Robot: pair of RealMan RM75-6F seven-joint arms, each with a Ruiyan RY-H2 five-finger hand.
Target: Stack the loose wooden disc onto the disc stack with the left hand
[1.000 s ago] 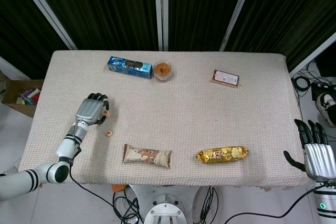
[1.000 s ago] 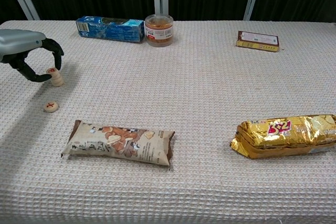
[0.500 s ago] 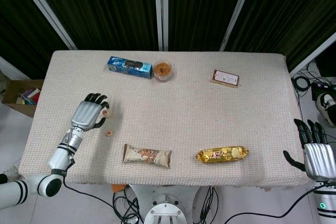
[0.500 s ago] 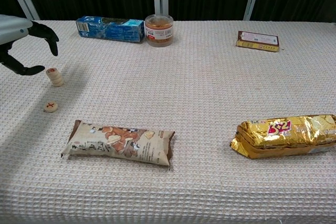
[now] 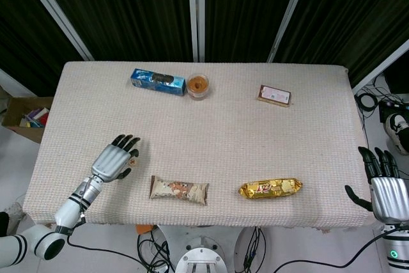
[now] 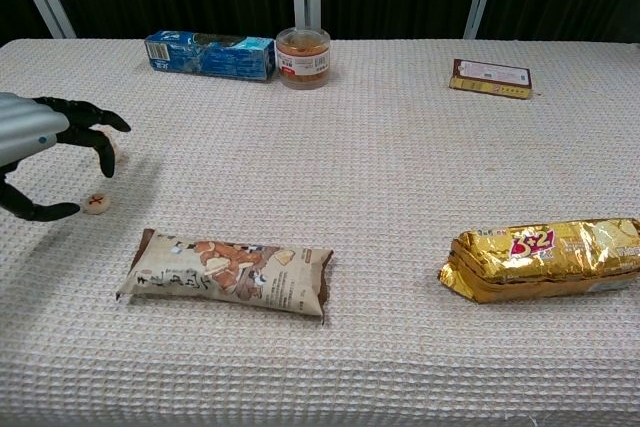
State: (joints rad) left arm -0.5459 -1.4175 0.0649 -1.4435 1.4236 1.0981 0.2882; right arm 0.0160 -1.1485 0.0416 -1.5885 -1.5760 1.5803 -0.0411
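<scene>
Two hands (image 5: 115, 161) (image 5: 386, 190); three snack packets (image 6: 226, 272) (image 6: 540, 258) (image 6: 489, 78); one blue box (image 6: 210, 55); one jar (image 6: 302, 57).

The left hand (image 5: 114, 163) hovers over the tabletop (image 5: 223, 132) with fingers (image 5: 130, 145) spread, beside a brown snack bar (image 5: 179, 190).

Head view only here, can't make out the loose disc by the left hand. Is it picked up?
Observer: No. The chest view shows the disc lying flat on the table, not held.
Operator: Where is the hand relative to it?
Observer: The left hand is open. Its fingers curve down just behind the disc, and the thumb is low on the disc's left with a gap between them.
Operator: Which face is up?
Observer: The face with the red mark.
</scene>
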